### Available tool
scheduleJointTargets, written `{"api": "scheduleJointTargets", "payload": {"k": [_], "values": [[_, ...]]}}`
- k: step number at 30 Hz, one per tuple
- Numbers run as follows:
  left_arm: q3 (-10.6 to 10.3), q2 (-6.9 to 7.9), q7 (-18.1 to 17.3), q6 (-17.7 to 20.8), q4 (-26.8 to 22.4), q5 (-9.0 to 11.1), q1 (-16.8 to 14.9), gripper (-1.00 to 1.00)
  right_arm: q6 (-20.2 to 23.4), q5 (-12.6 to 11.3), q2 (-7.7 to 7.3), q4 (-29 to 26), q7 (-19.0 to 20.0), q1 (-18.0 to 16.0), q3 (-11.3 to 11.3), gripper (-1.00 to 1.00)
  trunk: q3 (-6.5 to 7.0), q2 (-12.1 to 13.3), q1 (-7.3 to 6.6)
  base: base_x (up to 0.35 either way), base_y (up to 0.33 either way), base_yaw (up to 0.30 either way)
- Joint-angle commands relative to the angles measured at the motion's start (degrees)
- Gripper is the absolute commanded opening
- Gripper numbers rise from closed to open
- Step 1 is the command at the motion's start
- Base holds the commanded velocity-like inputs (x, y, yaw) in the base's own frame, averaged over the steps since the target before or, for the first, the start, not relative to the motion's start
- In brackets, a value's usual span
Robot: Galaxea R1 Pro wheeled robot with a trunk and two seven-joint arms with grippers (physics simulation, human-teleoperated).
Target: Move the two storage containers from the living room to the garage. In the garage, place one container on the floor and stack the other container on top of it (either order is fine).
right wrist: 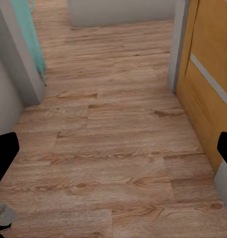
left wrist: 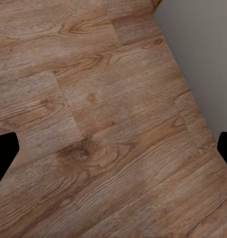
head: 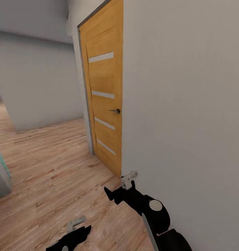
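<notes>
Robot beside closed wooden door, on plank floor. Both grippers apart, empty. Bins likely elsewhere. Advice: steer clear of white wall while driving on.

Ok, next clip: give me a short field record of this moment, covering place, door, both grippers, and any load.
place: corridor with wood plank floor and white wall
door: wooden door ahead on the right, closed, dark handle
left gripper: open, black fingers wide apart over the planks, holding nothing
right gripper: open, empty, pointing down the corridor
load: nothing carried in either gripper
</notes>
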Motion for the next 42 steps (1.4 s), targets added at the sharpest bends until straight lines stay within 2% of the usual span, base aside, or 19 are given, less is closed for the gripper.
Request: {"api": "scheduleJointTargets", "payload": {"k": [1, 11, 15, 17, 18, 20, 21, 22, 24, 25, 30, 42], "values": [[0.0, 0.0, 0.0, 0.0, 0.0, 0.0, 0.0, 1.0, 0.0, 0.0, 0.0, 0.0, -0.4, 0.0, 0.0, 1.0, 0.0, 0.0, 0.0, 0.323, 0.056, 0.291], [-0.1, 0.02, 0.0, -0.1, -0.3, -0.1, 0.0, 1.0, 0.2, -0.1, 0.0, 0.0, -2.0, 0.0, 1.7, 1.0, 0.0, 0.0, 0.0, 0.33, 0.013, 0.291], [-0.2, 0.14, 0.0, -1.3, -4.4, -0.1, 0.3, 1.0, 0.3, 0.2, 0.0, 0.0, -2.6, 0.0, 1.8, 1.0, 0.0, 0.0, 0.0, 0.332, 0.0, 0.292], [0.0, 0.55, 0.1, -1.6, -8.5, -0.1, 0.3, 1.0, 0.3, 0.6, 0.0, 0.0, -6.2, 0.0, 1.8, 1.0, 0.0, 0.0, 0.0, 0.332, 0.0, 0.292], [0.0, 0.98, 0.2, -1.7, -9.9, -0.1, 0.3, 1.0, 0.3, 0.6, 0.0, 0.0, -9.2, 0.0, 1.8, 1.0, 0.0, 0.0, 0.0, 0.332, 0.0, 0.292], [0.1, 2.15, 0.2, -1.7, -12.0, -0.2, 0.3, 1.0, 0.2, 0.7, 0.0, 0.0, -18.2, 0.0, 2.1, 1.0, 0.0, 0.0, 0.0, 0.333, 0.0, 0.292], [0.1, 2.42, 0.3, -1.7, -12.4, -0.2, 0.3, 1.0, 0.2, 0.7, 0.0, 0.0, -21.3, 0.0, 2.7, 1.0, 0.0, 0.0, 0.0, 0.333, 0.0, 0.292], [0.2, 2.52, 0.3, -1.8, -12.5, -0.2, 0.3, 1.0, 0.2, 0.7, 0.0, 0.0, -22.7, 0.0, 3.1, 1.0, 0.0, 0.0, 0.0, 0.333, 0.0, 0.292], [0.7, 2.71, 0.3, -1.8, -12.7, -0.2, 0.4, 1.0, 0.1, 0.7, 0.0, 0.0, -25.7, 0.0, 5.0, 1.0, 0.0, 0.0, 0.0, 0.333, 0.0, 0.292], [1.8, 2.86, 0.3, -1.8, -12.7, -0.2, 0.4, 1.0, 0.1, 0.7, 0.0, 0.0, -28.4, 0.0, 9.0, 1.0, 0.0, 0.0, 0.0, 0.334, 0.0, 0.283], [2.1, 2.9, 0.4, -1.8, -12.6, -0.2, 0.4, 1.0, 0.4, 0.5, 0.0, 0.0, -29.0, 0.0, 10.2, 1.0, 0.0, 0.0, 0.0, 0.334, 0.0, 0.281], [2.3, 2.76, 0.6, -1.8, -10.9, -0.4, 0.4, 1.0, 1.5, 0.3, 0.0, 0.0, -29.0, 0.0, 10.4, 1.0, 0.0, 0.0, 0.0, 0.336, 0.0, 0.28]]}}
